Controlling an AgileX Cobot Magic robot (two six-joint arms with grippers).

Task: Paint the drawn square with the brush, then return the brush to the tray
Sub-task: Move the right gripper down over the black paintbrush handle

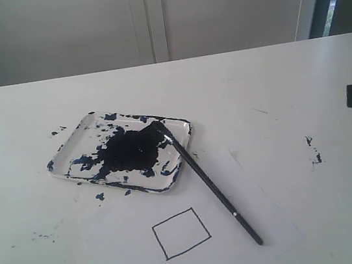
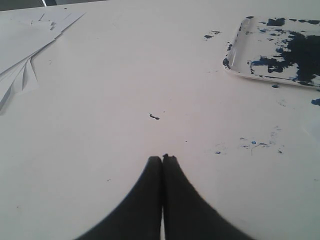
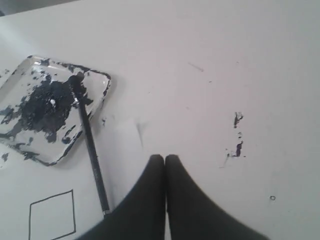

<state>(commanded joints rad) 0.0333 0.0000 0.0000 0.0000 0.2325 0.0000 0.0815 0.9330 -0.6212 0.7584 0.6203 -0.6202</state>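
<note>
My left fingers [image 2: 146,196] and right fingers [image 3: 149,196] closed, empty, over table [image 1: 288,90]. Brush [image 1: 206,181] tip in tray [image 1: 67,149], handle on paper [image 1: 114,249] beside blank drawn square [image 1: 182,233]. Risk: clumsy pickup flicks paint, tips tray.

The surface [image 1: 275,92] is smooth, matt white. The tray [image 1: 73,149] looks like glossy plastic, and its dark paint blotch [image 1: 126,151] glints wetly in spots. The brush [image 1: 213,189] has a smooth black handle with a faint sheen. The sheet [image 1: 252,206] is matt white paper. The left hand [image 2: 162,159] and right hand [image 3: 165,157] look matt black.
</note>
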